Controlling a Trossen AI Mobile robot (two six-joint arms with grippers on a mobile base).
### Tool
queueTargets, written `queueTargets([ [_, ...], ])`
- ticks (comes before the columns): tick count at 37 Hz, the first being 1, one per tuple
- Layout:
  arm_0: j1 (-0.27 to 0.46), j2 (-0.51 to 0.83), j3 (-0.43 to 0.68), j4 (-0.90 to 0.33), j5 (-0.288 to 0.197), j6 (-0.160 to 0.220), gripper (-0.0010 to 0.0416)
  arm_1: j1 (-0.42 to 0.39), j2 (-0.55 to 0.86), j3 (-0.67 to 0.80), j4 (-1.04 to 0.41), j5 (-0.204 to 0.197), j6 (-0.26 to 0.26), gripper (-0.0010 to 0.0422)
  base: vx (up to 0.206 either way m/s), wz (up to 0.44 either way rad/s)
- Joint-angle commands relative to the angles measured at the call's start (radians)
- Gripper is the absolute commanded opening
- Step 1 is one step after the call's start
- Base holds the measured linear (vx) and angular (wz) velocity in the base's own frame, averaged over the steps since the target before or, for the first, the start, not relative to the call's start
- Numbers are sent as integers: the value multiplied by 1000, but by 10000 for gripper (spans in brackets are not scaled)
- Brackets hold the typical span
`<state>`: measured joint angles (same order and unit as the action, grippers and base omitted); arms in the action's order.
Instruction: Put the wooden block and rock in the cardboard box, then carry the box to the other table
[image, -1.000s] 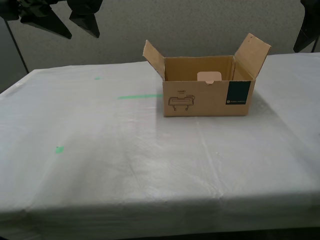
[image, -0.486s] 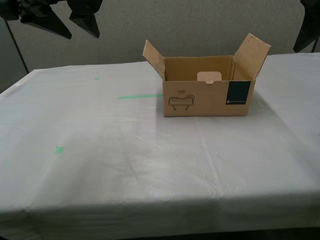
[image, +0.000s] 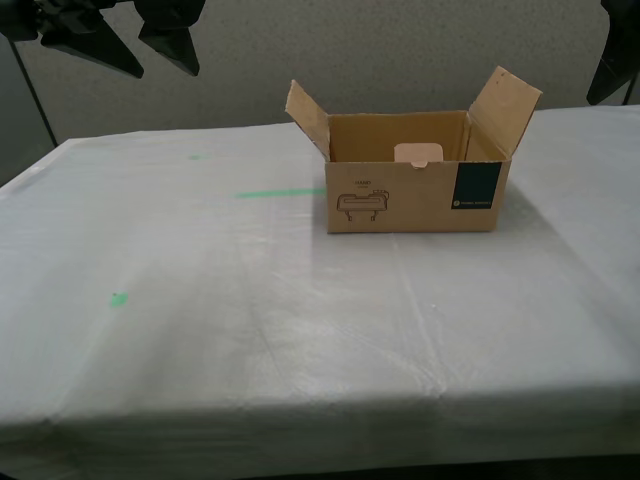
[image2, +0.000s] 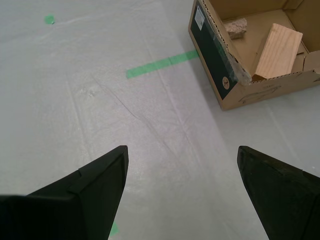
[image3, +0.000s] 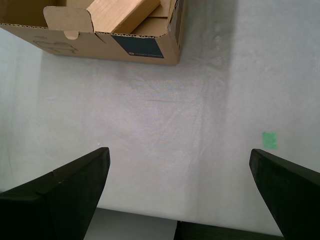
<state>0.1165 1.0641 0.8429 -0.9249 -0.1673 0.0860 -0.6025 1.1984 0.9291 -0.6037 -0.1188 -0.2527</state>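
Covering the whole foreground, a wrinkled white-grey cloth drapes the table (image: 300, 330), with a grey textured wall behind it. A green tape strip (image: 280, 192) and a small green mark (image: 119, 298) sit on the cloth toward the exterior view's left. The brown corrugated cardboard box (image: 415, 195) stands on this table with its flaps up, line drawing and dark green label facing the camera. Inside it, the light tan wooden block (image2: 277, 50) leans tilted and the small lumpy pinkish-tan rock (image2: 235, 27) lies near one corner. My first gripper (image3: 180, 192) and my second gripper (image2: 182, 187) hover above bare cloth, fingers spread wide, grasping nothing.
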Motion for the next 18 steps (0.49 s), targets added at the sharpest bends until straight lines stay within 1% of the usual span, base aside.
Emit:
queueTargets([
  [1, 0, 0, 0, 2, 1, 0, 390, 0, 0, 1, 0, -4, -2, 295, 0, 0],
  [18, 0, 0, 0, 2, 1, 0, 390, 0, 0, 1, 0, -4, -2, 295, 0, 0],
])
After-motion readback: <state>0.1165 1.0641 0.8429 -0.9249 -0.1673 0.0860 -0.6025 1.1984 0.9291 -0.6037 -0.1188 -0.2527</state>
